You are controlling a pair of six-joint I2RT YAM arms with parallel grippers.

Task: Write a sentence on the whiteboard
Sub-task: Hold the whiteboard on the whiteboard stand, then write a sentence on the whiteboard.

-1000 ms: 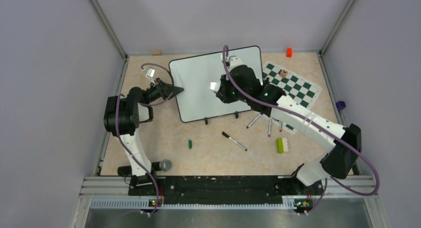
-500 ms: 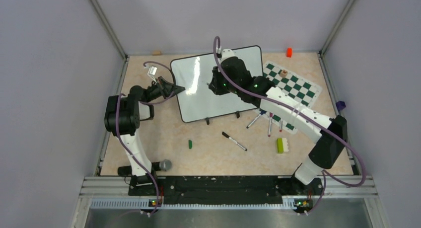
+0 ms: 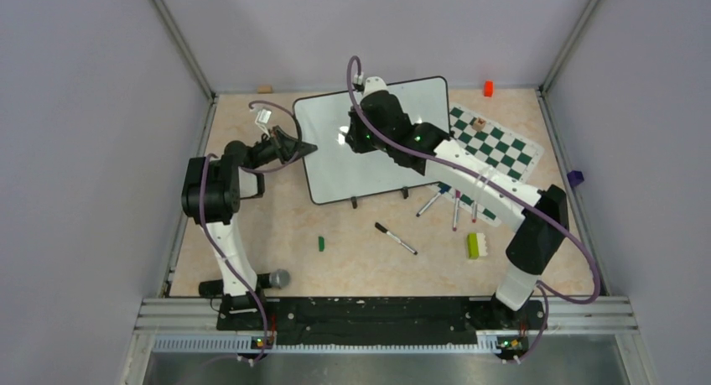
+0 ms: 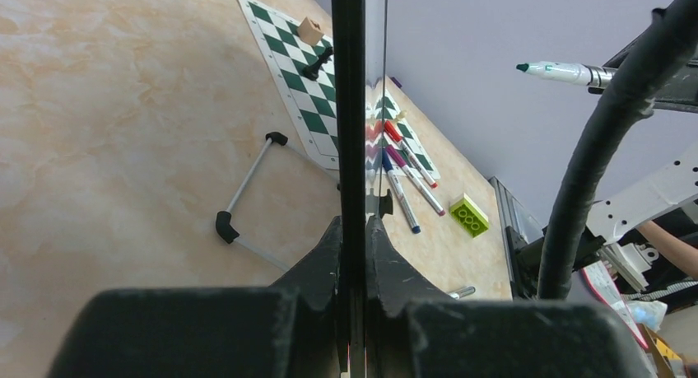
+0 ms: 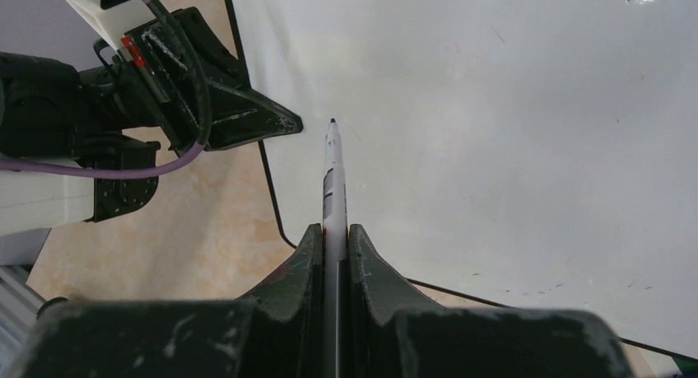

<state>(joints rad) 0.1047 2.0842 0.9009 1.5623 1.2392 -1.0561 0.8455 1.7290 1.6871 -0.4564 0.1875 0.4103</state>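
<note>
The whiteboard (image 3: 377, 163) stands tilted at the table's back middle, and its white face (image 5: 510, 131) is blank: no sentence shows on it. My left gripper (image 3: 307, 148) is shut on the board's left black edge (image 4: 348, 106), seen edge-on in the left wrist view. My right gripper (image 3: 348, 136) is over the board's upper left part and is shut on a white marker (image 5: 332, 176) with a teal-green tip. The tip points at the board near its left edge and sits well clear of the surface. The marker also shows in the left wrist view (image 4: 560, 72).
A green-and-white chess mat (image 3: 495, 146) lies right of the board. Several markers (image 3: 457, 209) lie in front of it, a black marker (image 3: 396, 238) nearer. A lime brick (image 3: 474, 246), a small green piece (image 3: 321, 243) and an orange block (image 3: 488, 88) lie about.
My right gripper with the marker has moved left and toward the back over the board. The board's left side has shifted slightly right and back with my left gripper.
</note>
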